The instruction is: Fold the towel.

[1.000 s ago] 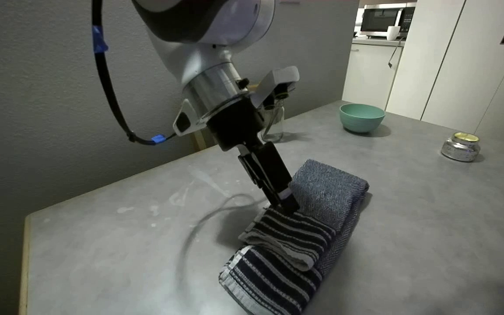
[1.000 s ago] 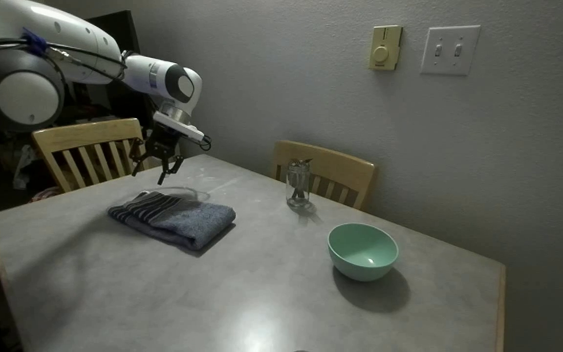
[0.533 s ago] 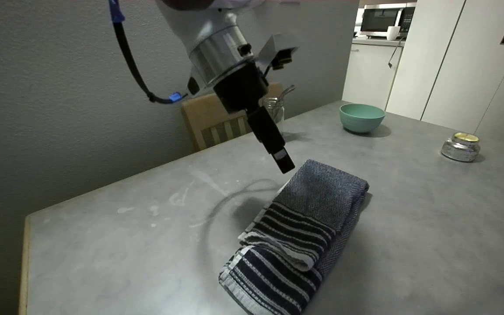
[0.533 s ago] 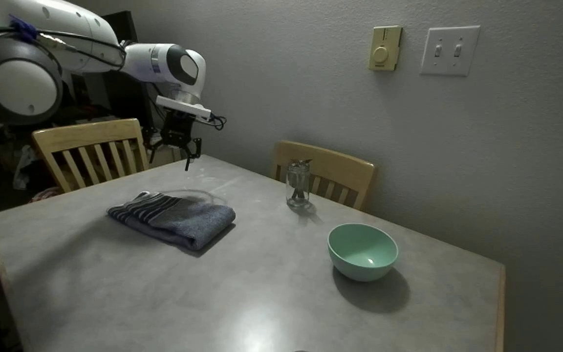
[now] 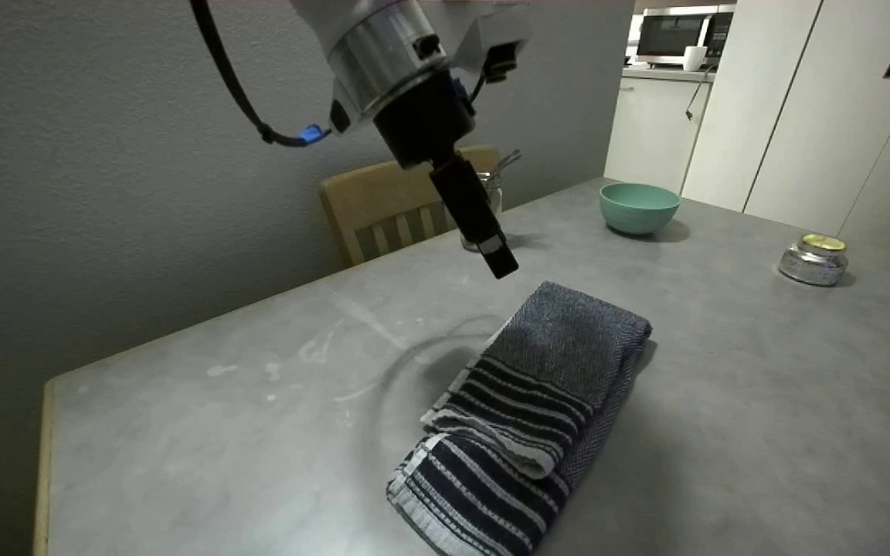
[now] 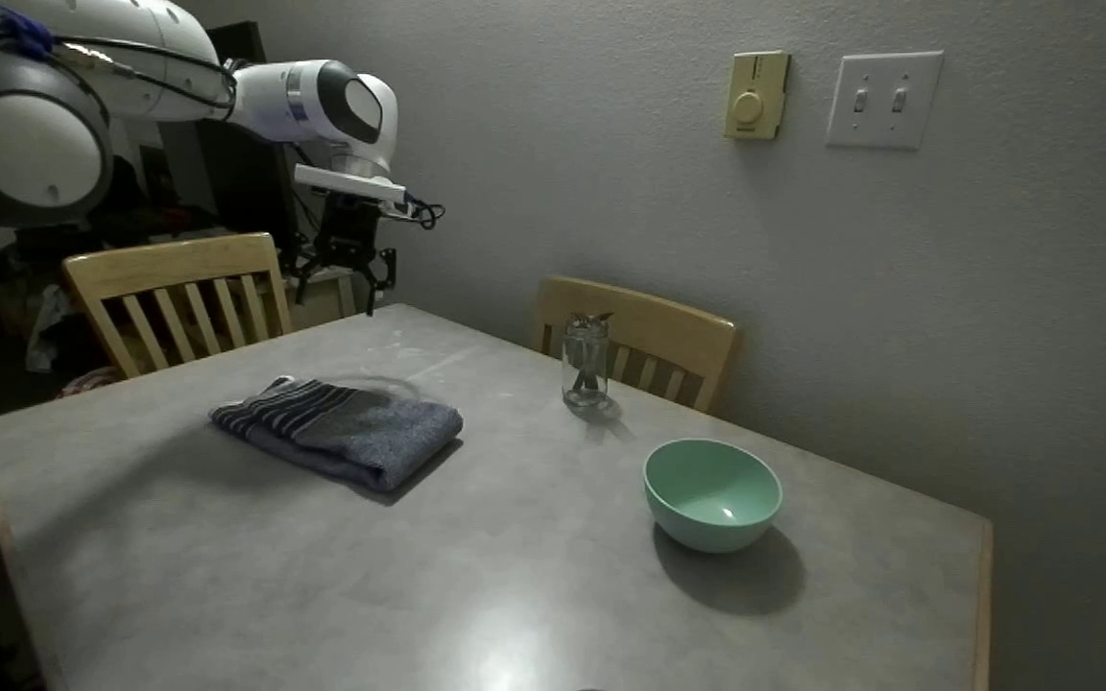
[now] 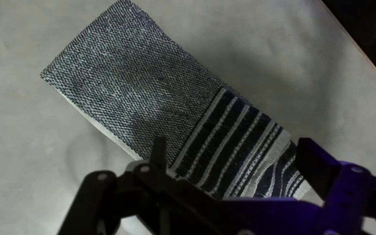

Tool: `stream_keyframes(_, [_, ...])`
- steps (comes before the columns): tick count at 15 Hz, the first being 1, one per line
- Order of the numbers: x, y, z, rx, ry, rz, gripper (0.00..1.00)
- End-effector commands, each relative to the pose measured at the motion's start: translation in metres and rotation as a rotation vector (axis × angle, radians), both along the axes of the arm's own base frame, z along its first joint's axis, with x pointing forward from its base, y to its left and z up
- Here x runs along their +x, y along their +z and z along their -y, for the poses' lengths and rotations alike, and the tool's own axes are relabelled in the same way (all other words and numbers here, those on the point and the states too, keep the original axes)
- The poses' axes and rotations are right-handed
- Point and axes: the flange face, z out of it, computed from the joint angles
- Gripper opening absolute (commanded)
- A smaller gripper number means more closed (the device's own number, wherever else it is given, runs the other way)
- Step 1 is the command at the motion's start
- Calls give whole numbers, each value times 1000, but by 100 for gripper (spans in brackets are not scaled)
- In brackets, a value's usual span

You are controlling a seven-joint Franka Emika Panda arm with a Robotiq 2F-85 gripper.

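Note:
The towel, dark grey with navy and white stripe bands, lies folded flat on the table in an exterior view [image 5: 572, 332], in an exterior view [image 6: 380, 437] and in the wrist view [image 7: 126, 71]. One striped end lies on top, slightly short of the striped end under it. Its lower layers are mostly hidden. My gripper [image 6: 335, 301] hangs above the table, beyond the towel and apart from it, fingers spread and empty. It shows edge-on in an exterior view [image 5: 501, 262]. In the wrist view the spread fingers [image 7: 232, 147] frame the striped part.
A green bowl [image 6: 712, 494] and a glass jar with utensils [image 6: 585, 365] stand on the grey table [image 6: 515, 576]. A silver jar with a yellow top [image 5: 812, 261] stands farther off. Wooden chairs [image 6: 179, 252] [image 6: 639, 299] stand at the table edges, beside a wall.
My gripper has risen from just above the towel's striped part and shifted away from the towel, slowing lately. Its fingers stay open. The towel has not moved.

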Motion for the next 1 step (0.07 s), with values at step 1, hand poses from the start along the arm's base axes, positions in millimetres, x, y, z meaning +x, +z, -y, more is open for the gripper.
stream_keyframes(1, [0,0,0,0,0,0,100])
